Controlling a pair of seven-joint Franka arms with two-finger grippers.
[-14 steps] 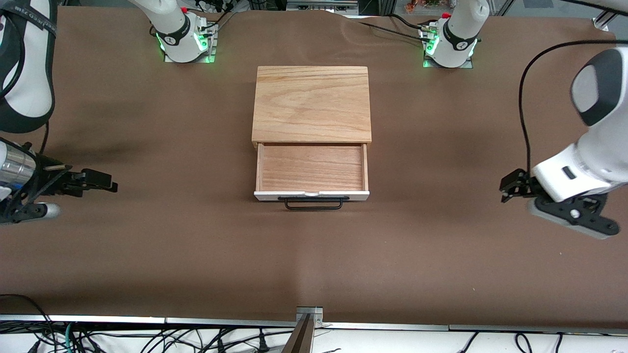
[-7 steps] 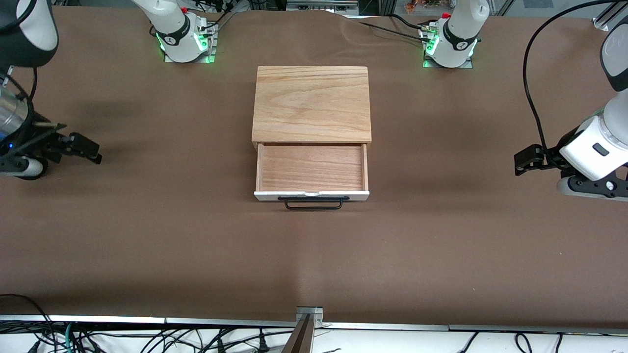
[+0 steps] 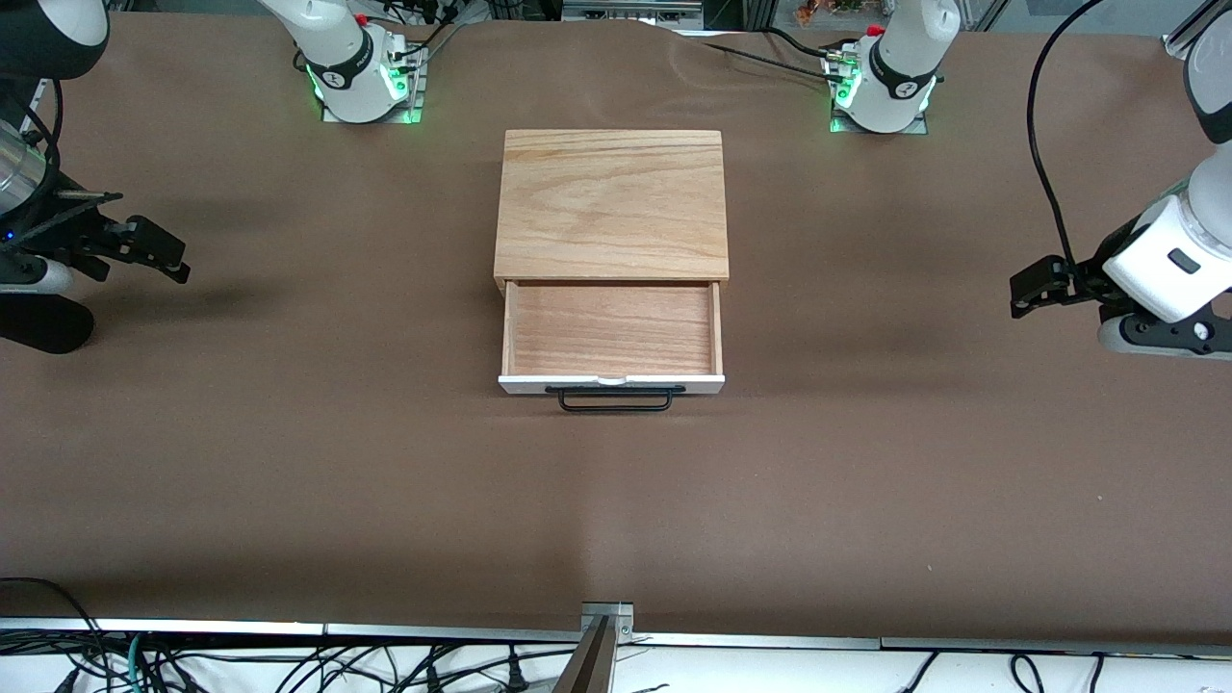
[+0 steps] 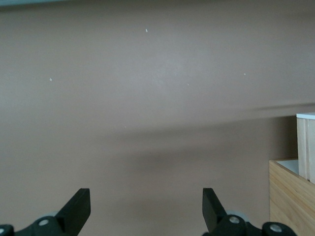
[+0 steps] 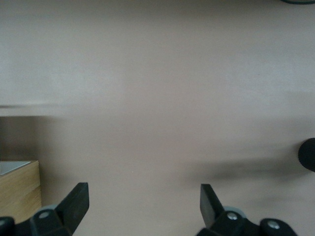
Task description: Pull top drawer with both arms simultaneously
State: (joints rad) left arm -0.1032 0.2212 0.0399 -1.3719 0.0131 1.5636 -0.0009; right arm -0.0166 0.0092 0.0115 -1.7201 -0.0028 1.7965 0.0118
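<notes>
Hanging over bare brown tabletop (image 3: pixel 385 500) at the left arm's end, the left hand (image 3: pixel 1028 294) has its fingers (image 4: pixel 76 206) spread wide with nothing between them. The right hand (image 3: pixel 159 252) hangs likewise over the right arm's end, fingers (image 5: pixel 74 201) apart and holding nothing. Both are well apart from the cabinet (image 3: pixel 611 202) standing midway between the arms' ends. Only the front view shows the whole top drawer (image 3: pixel 611 332), drawn out toward the front camera, its wood floor bare, its black loop handle (image 3: pixel 616 397) untouched on the white front panel. Each wrist view catches merely a corner of light wood at its edge, seen past its own fingertips.
</notes>
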